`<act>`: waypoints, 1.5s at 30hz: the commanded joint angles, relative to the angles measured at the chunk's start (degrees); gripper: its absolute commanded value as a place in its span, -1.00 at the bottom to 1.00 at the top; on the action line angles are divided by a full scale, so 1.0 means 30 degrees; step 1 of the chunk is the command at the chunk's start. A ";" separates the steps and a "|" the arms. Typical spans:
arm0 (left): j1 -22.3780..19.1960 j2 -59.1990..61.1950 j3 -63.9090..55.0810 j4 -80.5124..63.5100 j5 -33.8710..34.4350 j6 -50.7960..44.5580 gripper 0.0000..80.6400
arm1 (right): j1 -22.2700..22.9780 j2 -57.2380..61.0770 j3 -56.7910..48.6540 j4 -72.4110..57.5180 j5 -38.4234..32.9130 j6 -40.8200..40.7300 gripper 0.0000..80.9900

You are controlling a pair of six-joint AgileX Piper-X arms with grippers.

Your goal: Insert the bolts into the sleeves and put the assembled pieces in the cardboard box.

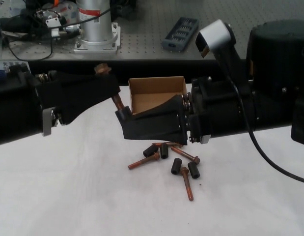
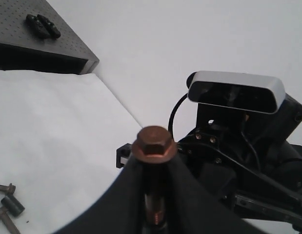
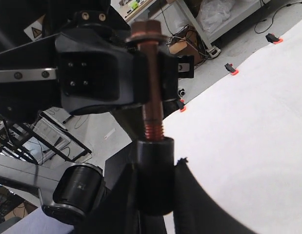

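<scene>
High view, bolt (image 1: 117, 102) tip touching sleeve (image 1: 123, 116), cardboard box (image 1: 156, 91) rim beside

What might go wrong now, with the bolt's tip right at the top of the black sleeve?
The bolt meets the sleeve only at its threaded tip; if it is tilted, it may jam on the rim instead of sliding in. Both hang in the air near the loose pile; if the left pincer or right pincer slips, a piece could drop among them.

Copper bolt (image 3: 150, 73), tip at mouth of black sleeve (image 3: 154, 180), near cardboard box (image 1: 156, 93)
</scene>
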 commanded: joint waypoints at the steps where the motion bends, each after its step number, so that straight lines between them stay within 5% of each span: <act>1: -0.0042 0.0467 0.0376 0.1769 0.0605 0.0784 -0.98 | -0.0377 -0.0376 -0.0605 -0.2009 -0.0587 -0.0711 -0.93; 16: -0.0042 0.0467 0.0376 0.1300 0.1855 0.0238 -0.98 | -0.0377 -0.0330 -0.0605 -0.1832 -0.0597 -0.2284 -0.93; 18: -0.0042 0.0467 0.0376 0.0246 0.2436 0.0238 -0.80 | -0.0377 -0.0330 -0.0605 -0.1832 -0.0598 -0.2148 -0.93; 23: -0.0042 0.0467 0.0376 -0.2339 0.2274 -0.1026 0.21 | -0.0377 -0.0330 -0.0605 -0.1832 -0.0598 -0.2148 -0.93; 25: -0.0042 0.0467 0.0376 -0.2569 0.1857 -0.2068 0.36 | -0.0377 -0.0330 -0.0605 -0.1832 -0.0598 -0.2148 -0.93; 37: -0.0042 0.0396 0.0376 -0.2683 0.1004 -0.2082 0.28 | -0.0557 -0.0330 -0.0605 -0.1590 -0.0513 -0.1407 -0.93; 45: 0.0525 -0.0332 0.0376 -0.1702 0.0832 -0.0639 0.28 | -0.2023 -0.0146 -0.0662 0.1475 0.2996 -0.3363 -0.93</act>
